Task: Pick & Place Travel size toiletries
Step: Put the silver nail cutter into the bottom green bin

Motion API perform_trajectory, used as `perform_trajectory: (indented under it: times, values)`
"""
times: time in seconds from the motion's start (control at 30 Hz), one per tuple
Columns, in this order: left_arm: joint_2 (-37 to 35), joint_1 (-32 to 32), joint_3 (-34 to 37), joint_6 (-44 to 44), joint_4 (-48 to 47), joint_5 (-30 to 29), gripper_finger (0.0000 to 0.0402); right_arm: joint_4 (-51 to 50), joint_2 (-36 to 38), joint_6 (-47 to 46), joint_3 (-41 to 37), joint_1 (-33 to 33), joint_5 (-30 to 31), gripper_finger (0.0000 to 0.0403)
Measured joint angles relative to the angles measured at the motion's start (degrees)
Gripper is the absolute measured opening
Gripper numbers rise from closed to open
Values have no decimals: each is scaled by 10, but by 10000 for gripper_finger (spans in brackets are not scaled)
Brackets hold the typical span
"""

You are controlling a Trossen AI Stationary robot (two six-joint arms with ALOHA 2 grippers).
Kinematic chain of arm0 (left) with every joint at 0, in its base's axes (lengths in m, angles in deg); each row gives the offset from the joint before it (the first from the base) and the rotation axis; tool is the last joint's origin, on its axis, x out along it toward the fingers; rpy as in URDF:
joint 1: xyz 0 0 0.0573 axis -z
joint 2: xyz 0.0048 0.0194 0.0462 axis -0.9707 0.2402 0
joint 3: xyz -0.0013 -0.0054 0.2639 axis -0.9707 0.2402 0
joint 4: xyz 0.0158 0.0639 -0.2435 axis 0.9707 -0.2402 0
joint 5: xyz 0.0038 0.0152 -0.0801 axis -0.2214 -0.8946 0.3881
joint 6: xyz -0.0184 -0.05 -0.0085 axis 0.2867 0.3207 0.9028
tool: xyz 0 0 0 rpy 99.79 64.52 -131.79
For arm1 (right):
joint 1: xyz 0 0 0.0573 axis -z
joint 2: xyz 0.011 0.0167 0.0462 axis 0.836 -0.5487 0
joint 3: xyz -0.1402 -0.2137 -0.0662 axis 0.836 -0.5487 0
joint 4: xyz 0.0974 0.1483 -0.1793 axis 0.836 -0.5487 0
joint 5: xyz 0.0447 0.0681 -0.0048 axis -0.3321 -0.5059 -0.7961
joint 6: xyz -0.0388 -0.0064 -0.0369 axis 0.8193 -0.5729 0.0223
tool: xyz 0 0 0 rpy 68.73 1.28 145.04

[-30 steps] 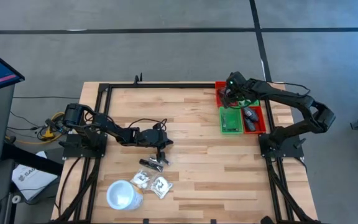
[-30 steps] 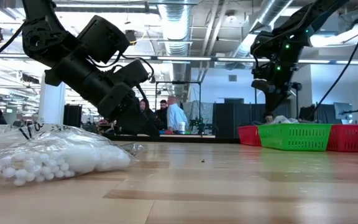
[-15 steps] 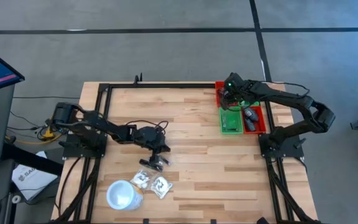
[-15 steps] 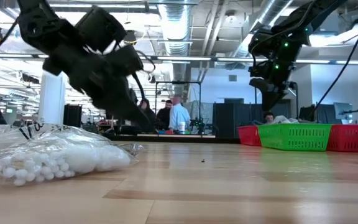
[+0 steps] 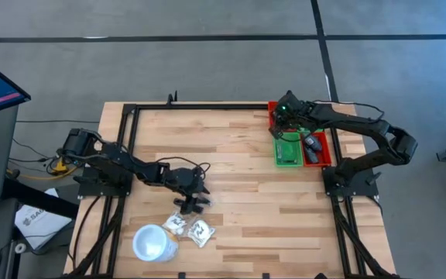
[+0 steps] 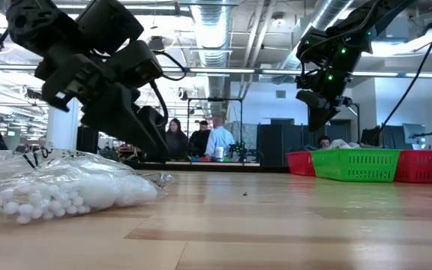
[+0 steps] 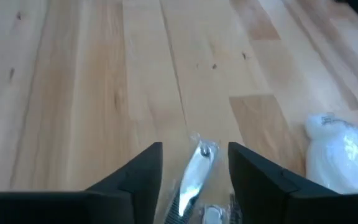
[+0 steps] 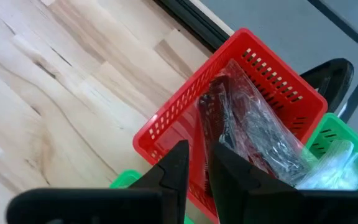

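My left gripper (image 5: 190, 203) (image 7: 194, 168) stands open low over the near left of the table. Between its fingers a slim toiletry in shiny clear wrap (image 7: 196, 171) lies on the wood. I cannot see either finger touching it. Two clear sachets with white contents (image 5: 176, 225) (image 5: 201, 231) lie on the table just nearer the front edge; one shows close in the low view (image 6: 58, 191). My right gripper (image 5: 281, 116) (image 8: 194, 165) hangs shut, with nothing in it, over the far red basket (image 8: 166, 124). A dark wrapped toiletry (image 8: 247, 124) lies in that basket.
A white round cup (image 5: 152, 242) stands near the front left corner. A green basket (image 5: 287, 149) and a second red basket (image 5: 316, 149), which holds dark items, sit at the right. A black frame (image 5: 200, 106) runs along the table edges. People stand in the room behind.
My left gripper has opened above the wrapped toiletry, which already lay on the table. It has moved toward the table's front edge and tipped up. My right gripper has drifted slightly toward the table's left above the baskets.
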Motion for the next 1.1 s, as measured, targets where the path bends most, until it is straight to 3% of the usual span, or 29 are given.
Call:
perform_trajectory:
  times: [0.23,0.8,0.93,1.1]
  values:
    - [6,11,0,0,1,-25,193,0,0,-1,0,0,0,52]
    - [71,11,-1,-12,16,-31,177,0,0,-1,0,0,0,52]
    - [68,11,-1,-17,12,-49,154,0,0,-1,0,0,0,52]
    - [62,11,-1,-17,6,-55,88,0,0,-1,0,0,0,52]
